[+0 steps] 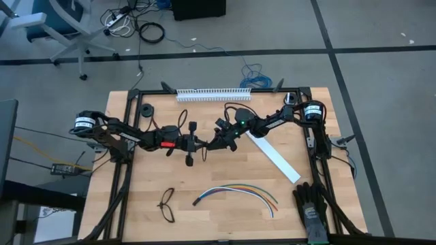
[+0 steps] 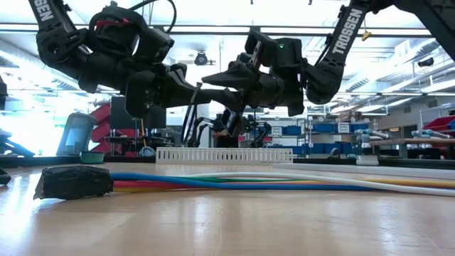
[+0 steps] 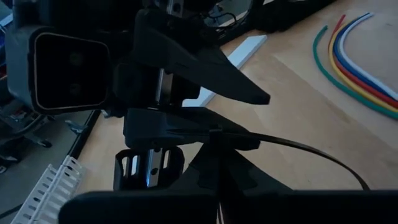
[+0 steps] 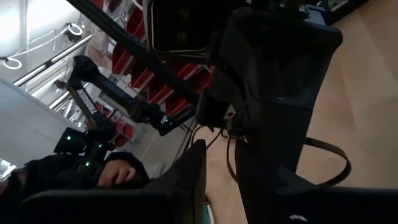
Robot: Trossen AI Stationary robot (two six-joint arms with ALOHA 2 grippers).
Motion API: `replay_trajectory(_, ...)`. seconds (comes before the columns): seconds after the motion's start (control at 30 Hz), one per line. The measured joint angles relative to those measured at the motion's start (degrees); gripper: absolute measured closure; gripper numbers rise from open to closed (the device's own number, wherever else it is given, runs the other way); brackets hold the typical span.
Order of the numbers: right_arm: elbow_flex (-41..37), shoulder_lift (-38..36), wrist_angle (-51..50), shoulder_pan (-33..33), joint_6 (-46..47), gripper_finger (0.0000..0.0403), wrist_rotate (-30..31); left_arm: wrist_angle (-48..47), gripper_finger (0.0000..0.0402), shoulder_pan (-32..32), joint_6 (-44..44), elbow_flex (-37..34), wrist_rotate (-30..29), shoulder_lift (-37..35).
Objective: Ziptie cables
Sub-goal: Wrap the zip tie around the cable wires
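Both grippers meet mid-air above the table centre. Left gripper (image 1: 198, 143) is clamped on the ziptie (image 3: 311, 152), which arcs out sideways; right gripper (image 1: 216, 141) is slightly parted, fingertips at it. Cables (image 1: 238, 191) lie crosswise, untouched.

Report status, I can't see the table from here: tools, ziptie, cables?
Left tool shut on ziptie, raised mid-table. Right tool open, tip to tip with it. Cables loose on table, untied. A black loop lies beside cables, not touching.

The two end effectors are met nose to nose above the middle of the bench (image 1: 225, 178). The cables (image 1: 238, 192) are laid near its front edge, a black loop to their left, a glove (image 1: 311, 204) to their right, a slotted strip (image 1: 212, 94) along the rear edge.
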Motion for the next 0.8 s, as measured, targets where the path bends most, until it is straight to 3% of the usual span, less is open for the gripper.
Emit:
replay_trajectory(0.57, -0.13, 0.07, -2.33, -3.41, 1.88, 0.0326, -5.91, -2.75, 0.0402, 0.07, -0.07, 0.03, 0.37, -0.07)
replay_trajectory(0.73, -0.13, 0.07, -2.14, -4.43, 0.16, 0.0326, -4.07, -3.17, 0.0402, 0.11, -0.04, 0.03, 0.34, -0.07)
replay_trajectory(0.8, -0.13, 0.11, -2.17, -4.59, -1.74, 0.0326, 1.15, -2.4, 0.0402, 0.01, -0.02, 0.05, 1.37, -0.08)
